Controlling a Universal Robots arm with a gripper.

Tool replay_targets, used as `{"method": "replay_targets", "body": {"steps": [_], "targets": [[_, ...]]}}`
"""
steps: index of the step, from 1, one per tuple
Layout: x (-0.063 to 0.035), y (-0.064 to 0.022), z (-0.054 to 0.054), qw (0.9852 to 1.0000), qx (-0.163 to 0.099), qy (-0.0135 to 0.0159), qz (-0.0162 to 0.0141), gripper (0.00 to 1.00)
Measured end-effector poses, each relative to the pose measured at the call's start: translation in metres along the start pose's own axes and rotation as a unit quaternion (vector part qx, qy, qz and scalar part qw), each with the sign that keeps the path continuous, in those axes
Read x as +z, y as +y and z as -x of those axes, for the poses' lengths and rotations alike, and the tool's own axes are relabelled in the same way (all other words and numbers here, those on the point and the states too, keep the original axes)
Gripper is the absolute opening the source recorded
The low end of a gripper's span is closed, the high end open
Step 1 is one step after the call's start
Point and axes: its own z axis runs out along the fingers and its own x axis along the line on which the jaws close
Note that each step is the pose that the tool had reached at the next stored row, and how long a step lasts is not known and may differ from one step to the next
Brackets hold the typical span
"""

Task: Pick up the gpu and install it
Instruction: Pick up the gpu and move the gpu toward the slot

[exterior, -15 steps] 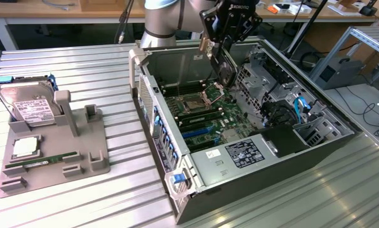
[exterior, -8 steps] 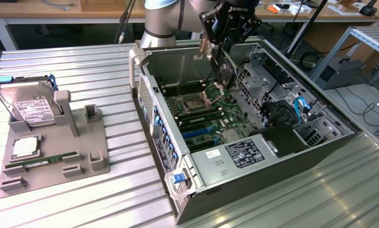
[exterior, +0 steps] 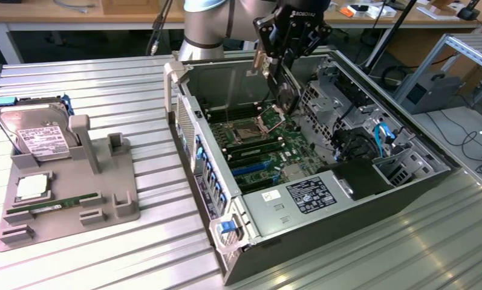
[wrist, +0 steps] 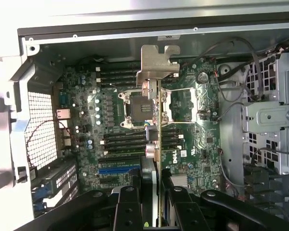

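Hand (wrist: 157, 183) clamped on gpu (wrist: 156, 65) | above motherboard (wrist: 111, 110) | marking: DELL

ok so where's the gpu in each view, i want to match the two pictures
Exterior view: the gpu hangs upright in the upper middle, over the open case.
Wrist view: the gpu is seen edge-on in the centre, clamped between the fingers, with its silver bracket at the end farthest from them.
Shared landmark: the cpu socket, close beside the card in both.
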Motion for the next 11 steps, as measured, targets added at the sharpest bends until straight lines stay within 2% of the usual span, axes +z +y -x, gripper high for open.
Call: {"method": "replay_targets", "body": {"steps": [8,11], "targets": [[0.0046,-0.0007,0.0001,1.0000,0.000,0.0000,0.0000,0.27],[0.0066,-0.0007,0.0041,1.0000,0.000,0.0000,0.0000,0.27]]}}
